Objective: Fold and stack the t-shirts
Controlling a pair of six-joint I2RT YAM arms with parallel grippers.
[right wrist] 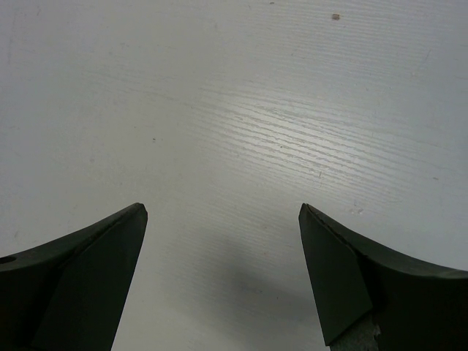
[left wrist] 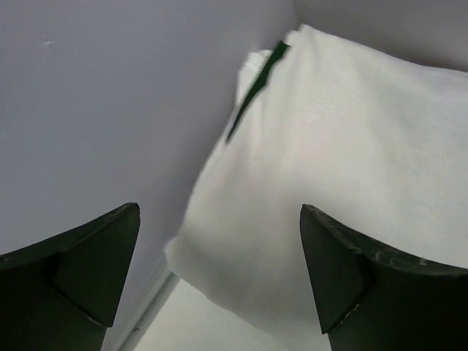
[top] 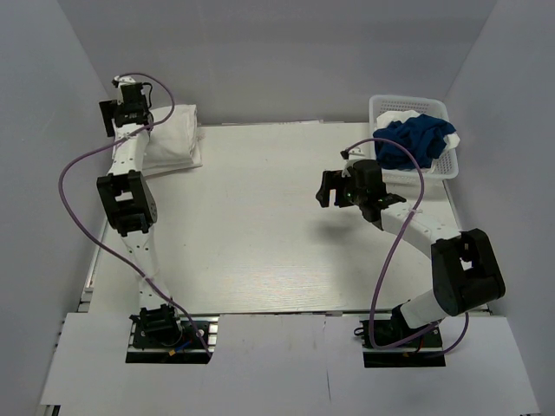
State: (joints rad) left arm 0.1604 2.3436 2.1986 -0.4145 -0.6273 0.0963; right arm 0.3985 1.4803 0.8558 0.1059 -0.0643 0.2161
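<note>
A stack of folded white t-shirts (top: 173,139) lies at the table's back left corner. In the left wrist view the stack (left wrist: 344,168) shows a dark green edge (left wrist: 252,88) between its layers. My left gripper (top: 121,106) is open and empty, just above the stack's left side (left wrist: 219,219). A royal blue t-shirt (top: 414,143) lies crumpled in the white mesh basket (top: 381,108) at the back right, with some white cloth (top: 449,137) beside it. My right gripper (top: 328,188) is open and empty above bare table (right wrist: 223,219), left of the basket.
Grey walls close the table in at the back and both sides. A purple cable (top: 74,165) loops off the left arm, another (top: 390,251) off the right arm. The white wood-grain table (top: 260,234) lies between the arms.
</note>
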